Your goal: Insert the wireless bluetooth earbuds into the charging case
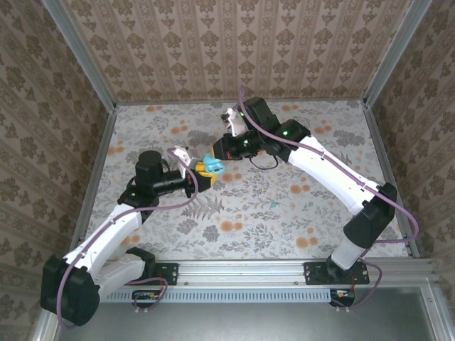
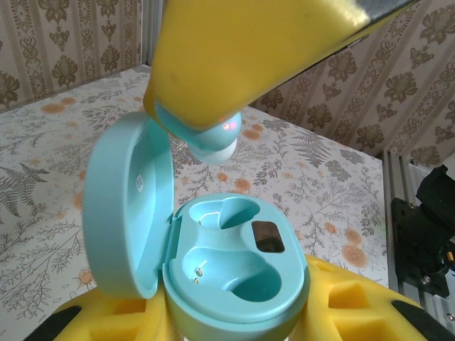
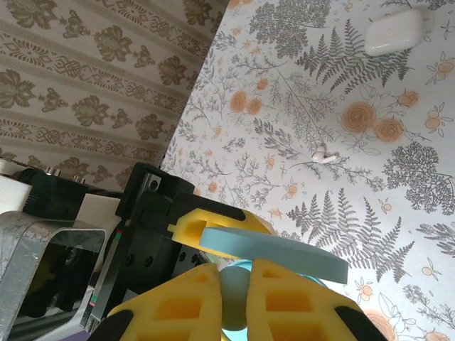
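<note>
My left gripper (image 2: pixel 234 323) is shut on the base of an open teal charging case (image 2: pixel 238 266). Its lid (image 2: pixel 121 206) stands up at the left and both wells are empty. Just above the case hangs a teal earbud (image 2: pixel 217 141), pinched between the yellow fingers (image 2: pixel 249 57) of my right gripper (image 3: pixel 234 293), which is shut on it. In the right wrist view the earbud (image 3: pixel 234 298) sits just below the lid's edge (image 3: pixel 274 250). From the top camera, the two grippers meet over the middle of the table at the case (image 1: pixel 212 168).
A shut white case (image 3: pixel 394 32) and a white earbud (image 3: pixel 325 155) lie on the floral table beyond the grippers. A small teal bud (image 1: pixel 274 204) lies on the table near the centre. Patterned walls enclose the table on three sides.
</note>
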Controlling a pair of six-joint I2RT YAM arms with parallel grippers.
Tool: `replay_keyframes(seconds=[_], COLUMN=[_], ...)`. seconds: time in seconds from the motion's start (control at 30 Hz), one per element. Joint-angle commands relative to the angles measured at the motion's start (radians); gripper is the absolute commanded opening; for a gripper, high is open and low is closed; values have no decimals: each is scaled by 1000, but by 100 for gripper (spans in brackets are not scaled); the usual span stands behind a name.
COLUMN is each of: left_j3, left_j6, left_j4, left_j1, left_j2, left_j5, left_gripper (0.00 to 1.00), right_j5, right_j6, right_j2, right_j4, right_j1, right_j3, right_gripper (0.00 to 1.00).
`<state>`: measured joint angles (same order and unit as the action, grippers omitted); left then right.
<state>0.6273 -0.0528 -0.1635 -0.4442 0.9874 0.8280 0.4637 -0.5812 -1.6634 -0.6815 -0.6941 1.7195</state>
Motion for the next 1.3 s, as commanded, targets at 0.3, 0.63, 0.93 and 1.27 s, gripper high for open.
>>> replay_keyframes(seconds=[0.3, 0.63, 0.93, 1.27], left_j3=[-16, -18, -30, -35], left_j6=[-117, -119, -125, -124], left_j4=[-182, -192, -223, -229], left_j1=[10, 12, 12, 13], left_j2=[38, 41, 31, 20], left_j5=[31, 30, 24, 23], left_gripper=[10, 10, 10, 9], right_j5=[-26, -53, -128, -163], right_j6=[-79, -128, -177, -173], right_j2=[123, 165, 175, 152], right_j4=[78, 139, 254, 259], right_j1=[3, -23, -72, -96], right_j3=[-126, -181, -231, -232], right_gripper=[12, 12, 12, 12])
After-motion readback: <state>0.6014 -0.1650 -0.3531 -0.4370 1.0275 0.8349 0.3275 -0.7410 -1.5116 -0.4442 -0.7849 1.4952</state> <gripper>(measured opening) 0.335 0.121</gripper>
